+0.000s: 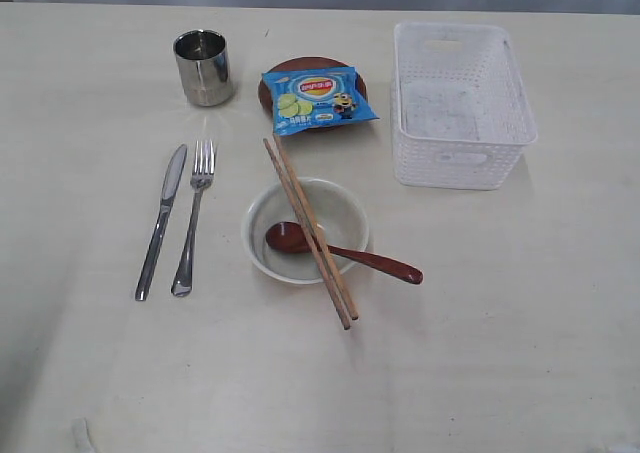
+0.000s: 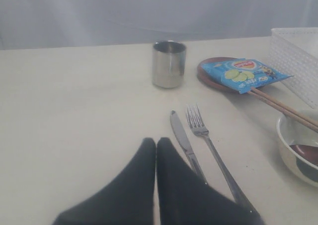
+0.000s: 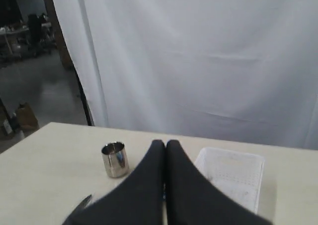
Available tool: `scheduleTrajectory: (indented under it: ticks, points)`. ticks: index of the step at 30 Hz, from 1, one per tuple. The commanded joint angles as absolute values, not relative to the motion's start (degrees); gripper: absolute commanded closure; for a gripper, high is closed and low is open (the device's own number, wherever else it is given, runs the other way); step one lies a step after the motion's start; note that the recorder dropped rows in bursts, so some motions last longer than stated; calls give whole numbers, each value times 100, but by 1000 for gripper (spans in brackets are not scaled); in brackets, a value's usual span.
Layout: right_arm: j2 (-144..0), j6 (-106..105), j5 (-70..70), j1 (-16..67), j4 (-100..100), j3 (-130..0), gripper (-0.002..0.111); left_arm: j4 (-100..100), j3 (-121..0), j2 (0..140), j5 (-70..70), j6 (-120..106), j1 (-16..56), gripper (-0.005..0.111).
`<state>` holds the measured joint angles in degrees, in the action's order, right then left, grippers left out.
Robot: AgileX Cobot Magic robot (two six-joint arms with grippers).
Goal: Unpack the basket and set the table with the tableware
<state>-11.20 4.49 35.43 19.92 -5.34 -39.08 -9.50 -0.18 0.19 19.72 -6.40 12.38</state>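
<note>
The white basket (image 1: 462, 101) stands empty at the back right of the table (image 1: 500, 353). A steel cup (image 1: 204, 67) stands at the back left, and a brown plate (image 1: 285, 70) beside it lies under a blue snack packet (image 1: 318, 98). Knife (image 1: 161, 221) and fork (image 1: 193, 216) lie side by side on the left. The cream bowl (image 1: 345, 223) holds a dark red spoon (image 1: 340, 254), with chopsticks (image 1: 308, 231) laid across its rim. Neither gripper shows in the exterior view. My left gripper (image 2: 156, 141) is shut and empty well short of the knife (image 2: 184, 140). My right gripper (image 3: 165, 143) is shut and empty, above the table.
A white curtain hangs behind the table. The basket (image 3: 231, 178) and cup (image 3: 115, 159) show past my right fingers. The basket's corner (image 2: 298, 61) and the bowl (image 2: 293, 145) lie at the side of the left wrist view.
</note>
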Motion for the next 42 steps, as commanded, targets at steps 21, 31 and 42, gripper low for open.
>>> scheduleTrajectory:
  ticks: [21, 31, 42]
  points:
    - [0, 515, 2901, 27, -685, -2623, 109, -947, 0, 0, 1962, -639, 1271, 107]
    - [0, 355, 1501, 193, -866, -696, 109, -935, 0, 0, 1962, -639, 1271, 107]
    - [0, 0, 1678, 244, -432, 0, 109, -935, 0, 0, 1962, -639, 1271, 107]
